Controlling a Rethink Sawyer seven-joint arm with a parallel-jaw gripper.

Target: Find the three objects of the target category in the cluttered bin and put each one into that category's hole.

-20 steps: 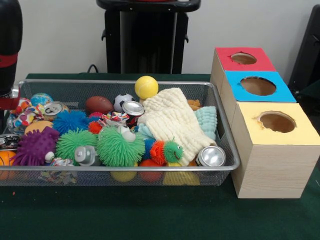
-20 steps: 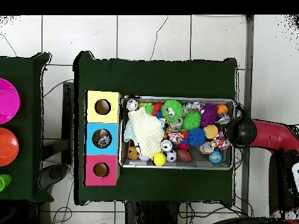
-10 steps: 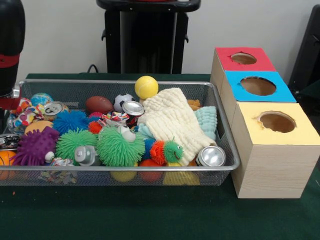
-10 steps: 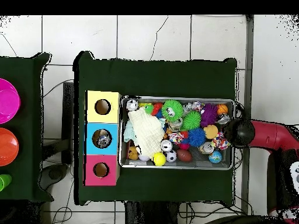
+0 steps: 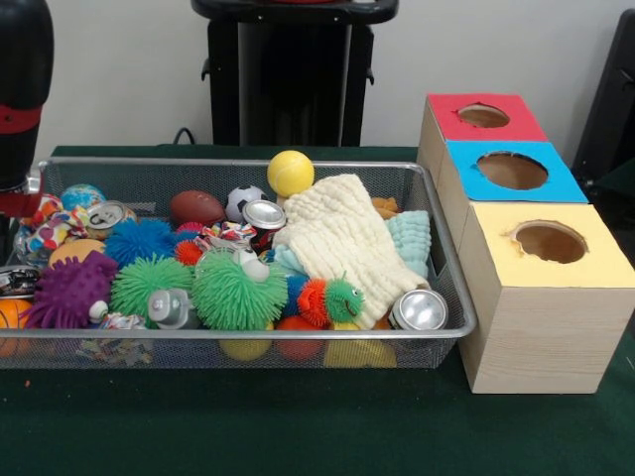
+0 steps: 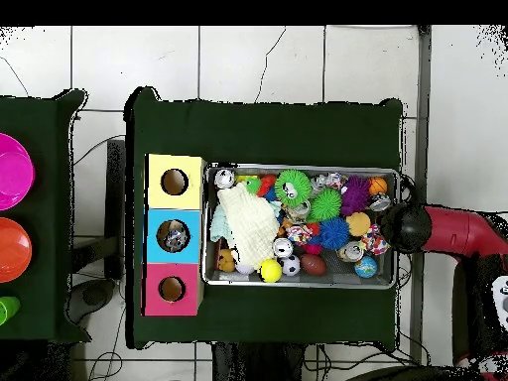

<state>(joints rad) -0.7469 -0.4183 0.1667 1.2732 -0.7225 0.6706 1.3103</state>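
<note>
A wire mesh bin [image 5: 238, 164] holds a heap of toys. Silver cans lie among them: one by the football [image 5: 263, 214], one at the front right corner [image 5: 420, 310], one between the green spiky balls [image 5: 171, 307]. Three boxes stand beside the bin, with holes in red [image 5: 483, 116], blue [image 5: 512, 171] and yellow [image 5: 549, 241] tops. My red and black arm hangs over the bin's left end, its gripper [image 5: 18, 193] low near the rope toy. From above, the arm's head [image 6: 407, 226] covers the gripper at the bin's right end [image 6: 395, 198].
A cream cloth [image 5: 337, 243] drapes over toys at the bin's right half, with a yellow ball [image 5: 290, 173] behind it. Spiky balls in purple [image 5: 67, 290], green [image 5: 236, 290] and blue [image 5: 139, 238] fill the front. Something silvery shows inside the blue hole [image 6: 173, 236].
The arm has barely moved. Nothing in the bin has moved.
</note>
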